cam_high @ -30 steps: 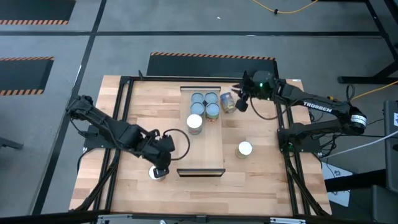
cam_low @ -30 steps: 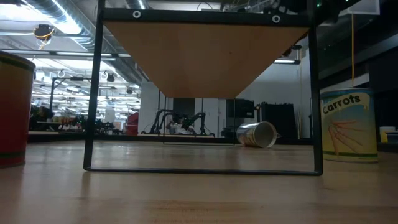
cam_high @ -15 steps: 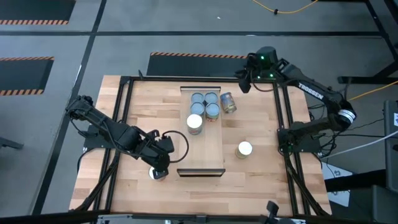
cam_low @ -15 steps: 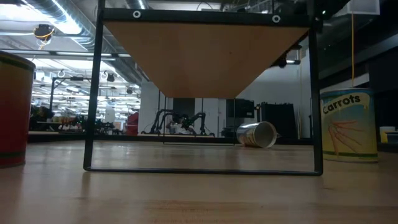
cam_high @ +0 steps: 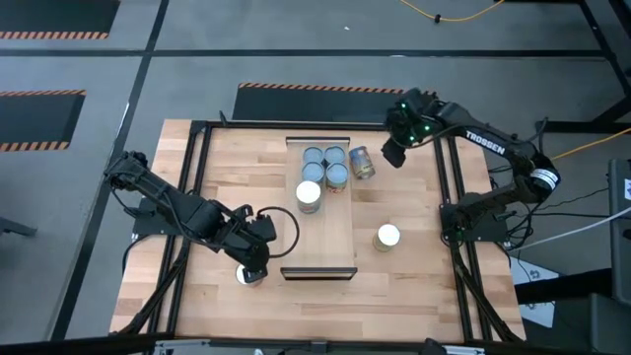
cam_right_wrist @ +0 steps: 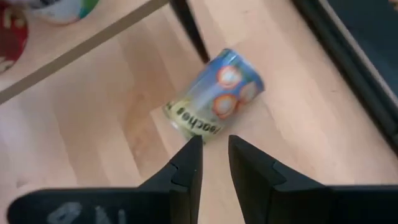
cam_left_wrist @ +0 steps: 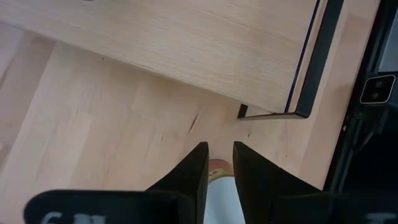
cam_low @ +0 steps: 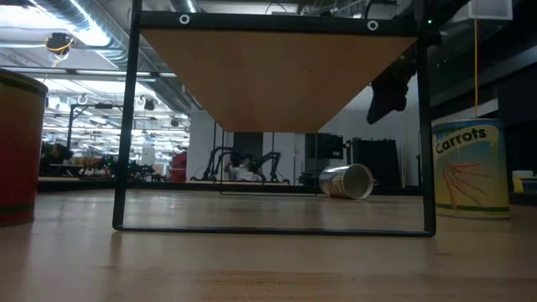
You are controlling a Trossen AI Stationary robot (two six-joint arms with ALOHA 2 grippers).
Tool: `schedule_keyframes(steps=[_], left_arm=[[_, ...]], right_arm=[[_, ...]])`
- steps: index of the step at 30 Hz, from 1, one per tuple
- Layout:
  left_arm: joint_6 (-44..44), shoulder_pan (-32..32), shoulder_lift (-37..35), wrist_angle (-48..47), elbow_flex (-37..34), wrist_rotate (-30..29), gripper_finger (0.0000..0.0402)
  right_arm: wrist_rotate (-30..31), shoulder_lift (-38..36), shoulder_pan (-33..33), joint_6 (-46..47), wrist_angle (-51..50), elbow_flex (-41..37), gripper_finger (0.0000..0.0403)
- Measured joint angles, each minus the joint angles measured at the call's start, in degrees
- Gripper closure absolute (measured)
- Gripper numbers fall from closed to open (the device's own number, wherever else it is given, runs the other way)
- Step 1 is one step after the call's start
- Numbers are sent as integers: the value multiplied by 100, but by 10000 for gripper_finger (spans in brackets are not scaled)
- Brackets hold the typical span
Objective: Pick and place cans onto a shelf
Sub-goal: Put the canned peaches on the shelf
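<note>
Left claw (cam_high: 252,268) raised over the bench (cam_high: 414,286), empty, above a small white-topped tin can (cam_high: 246,276) that stands at about 8 o'clock on the bench, just off the near-left corner of the shelf. In the left wrist view the two dark fingers (cam_left_wrist: 189,177) sit close together with the can's pale top below them. Left arm runs in from the 9 o'clock edge, elbow bent, forearm angled toward 5 o'clock.

Right claw (cam_high: 392,153) raised off the bench at roughly 1 o'clock, empty. Fingers (cam_right_wrist: 186,165) only slightly parted, a narrow gap between them, nothing in it. Right arm reaches up from its base at 3 o'clock, over the frame rail, wrist pointed down and inward. In the low view it hangs as a dark shape (cam_low: 388,91) well above the surface.

Just beside the claw, toward the centre: a label-wrapped tin can lying on its side (cam_high: 362,163), blue label with orange fruit, on bare bench next to the shelf's far-right edge, not on it.

Long pale-wood shelf board with dark end lips (cam_high: 330,247) runs 12 to 6 through the centre. Far end carries a cluster of four grey-topped cans (cam_high: 325,165) and one white-topped can (cam_high: 309,194) at their near side.

A white-topped carrot-label can (cam_high: 387,237) stands alone at 4 o'clock, well apart from the shelf.
</note>
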Motion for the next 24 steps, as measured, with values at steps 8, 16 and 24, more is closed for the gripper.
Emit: schedule_keyframes(steps=[8,16,24], left_arm=[[-2,1,0,2,0,-8,335],[1,-1,2,2,0,-120,335],[-2,1,2,4,0,-168,335]], right_arm=[[3,0,408,0,271,-474,320],[68,0,873,28,993,-1469,320],[1652,0,1326,322,2365,-2243,320]])
